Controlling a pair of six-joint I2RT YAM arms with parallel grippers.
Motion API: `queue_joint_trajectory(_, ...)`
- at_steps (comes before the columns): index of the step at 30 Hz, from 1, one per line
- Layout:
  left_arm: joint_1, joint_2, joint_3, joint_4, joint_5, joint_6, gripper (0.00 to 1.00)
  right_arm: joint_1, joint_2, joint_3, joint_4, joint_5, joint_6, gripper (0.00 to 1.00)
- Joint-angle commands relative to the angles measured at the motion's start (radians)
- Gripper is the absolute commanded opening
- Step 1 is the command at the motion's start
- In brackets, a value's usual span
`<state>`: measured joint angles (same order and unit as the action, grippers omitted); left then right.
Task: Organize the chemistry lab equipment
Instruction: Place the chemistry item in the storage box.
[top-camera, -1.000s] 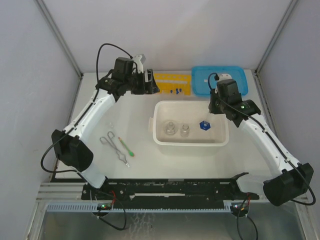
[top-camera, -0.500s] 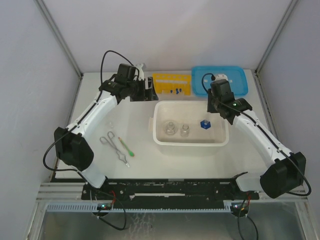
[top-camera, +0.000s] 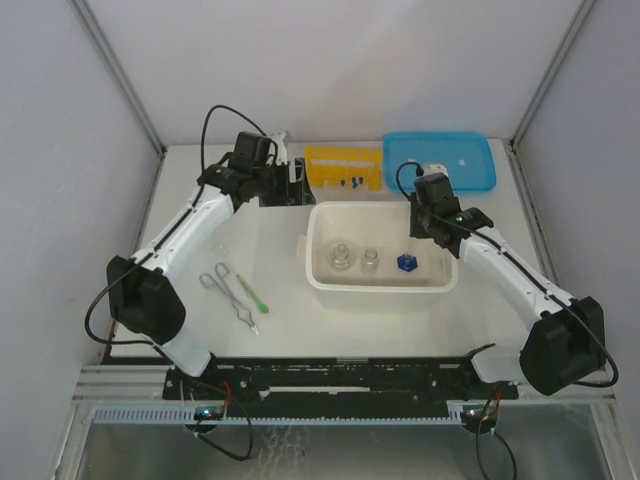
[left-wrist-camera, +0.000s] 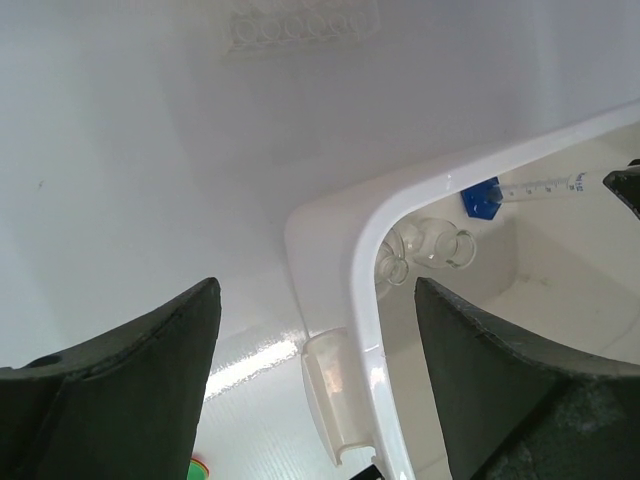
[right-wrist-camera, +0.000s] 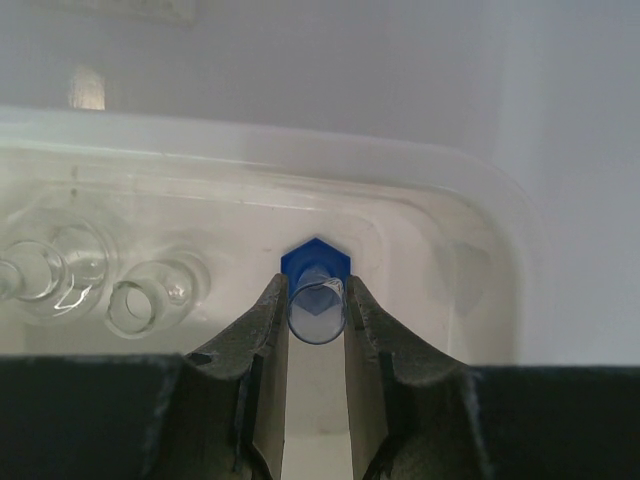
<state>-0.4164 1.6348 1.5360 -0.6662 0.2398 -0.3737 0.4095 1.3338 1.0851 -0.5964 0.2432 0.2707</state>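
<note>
**Blue-based cylinder held over tub**

Right gripper (right-wrist-camera: 316, 330): clenched on a graduated cylinder (right-wrist-camera: 316, 306), clear, blue hexagonal base foremost; hanging over the white tub (top-camera: 440, 283), probably for lowering inside. Two glass vessels (top-camera: 355, 259), rounded and transparent, resting on the tub floor at 9 o'clock from the cylinder. Left gripper (left-wrist-camera: 315, 385): fingers spread, holding nothing, beside the yellow rack (top-camera: 345, 160) at 12 o'clock. Metal tongs (top-camera: 228, 294) and green-tipped stick (top-camera: 252, 294) lying at 8 o'clock, untouched.

Left wrist view: tub (left-wrist-camera: 365, 300) cut off at right and bottom edges, yellow rack (left-wrist-camera: 300, 25) not in view. Top view: blue-capped tubes (top-camera: 349, 183) too small to count; left end effector (top-camera: 296, 178) too dark to read
</note>
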Motion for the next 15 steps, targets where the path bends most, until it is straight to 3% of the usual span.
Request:
queue_joint_trajectory(1, 0.006, -0.059, -0.024, 0.040, 0.006, -0.002, 0.83, 0.006, -0.034, -0.033, 0.077, -0.015, 0.030, 0.00)
queue_joint_trajectory(9, 0.008, -0.062, -0.034, 0.043, 0.007, -0.004, 0.84, 0.008, -0.029, -0.056, 0.088, -0.034, 0.039, 0.00)
queue_joint_trajectory(12, 0.010, -0.064, -0.036, 0.043, 0.004, -0.003, 0.84, 0.009, -0.054, -0.056, 0.084, -0.037, 0.034, 0.08)
queue_joint_trajectory(15, 0.012, -0.061, -0.036, 0.043, 0.004, -0.003, 0.84, 0.008, -0.090, -0.056, 0.079, -0.036, 0.027, 0.24)
